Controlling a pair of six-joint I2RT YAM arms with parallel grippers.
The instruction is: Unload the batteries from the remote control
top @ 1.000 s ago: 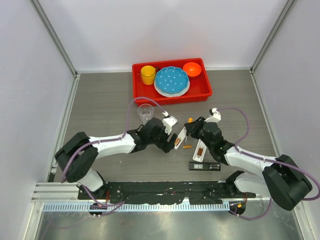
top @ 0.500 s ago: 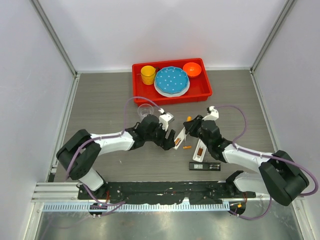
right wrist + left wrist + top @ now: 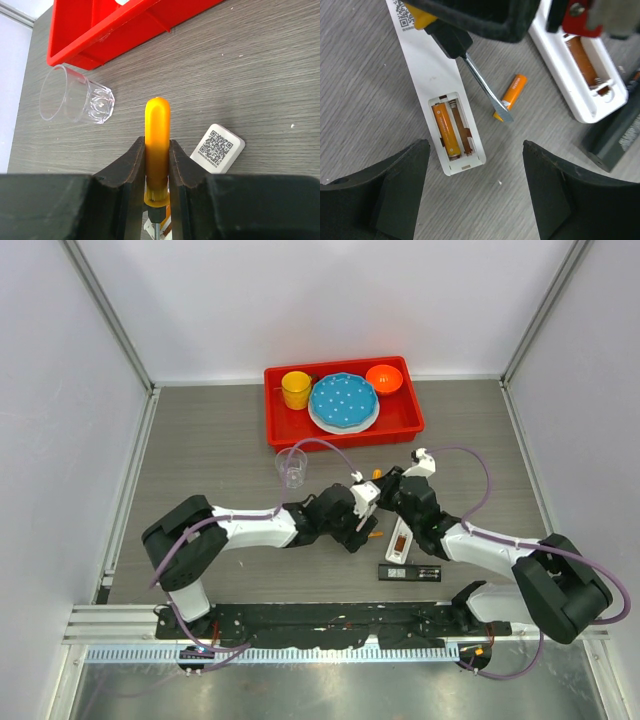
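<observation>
A white remote [image 3: 426, 75] lies face down with its compartment open, and one orange battery [image 3: 445, 131] sits in the left slot. A loose battery [image 3: 513, 91] lies on the table beside it [image 3: 375, 534]. My right gripper [image 3: 156, 146] is shut on the orange-handled screwdriver [image 3: 157, 120], whose blade [image 3: 485, 87] points down between the remote and the loose battery. My left gripper [image 3: 472, 200] is open and empty, hovering just above the remote's compartment end. A second white remote [image 3: 580, 75] holds no battery.
A black remote [image 3: 410, 571] lies near the front, next to the second white remote [image 3: 400, 540]. A clear cup [image 3: 291, 466] stands behind the left arm. A red tray [image 3: 412, 423] with a blue plate, yellow cup and orange bowl is at the back.
My left arm has moved right and now hangs over the first remote, hiding it in the top view. The right gripper with the screwdriver has barely moved.
</observation>
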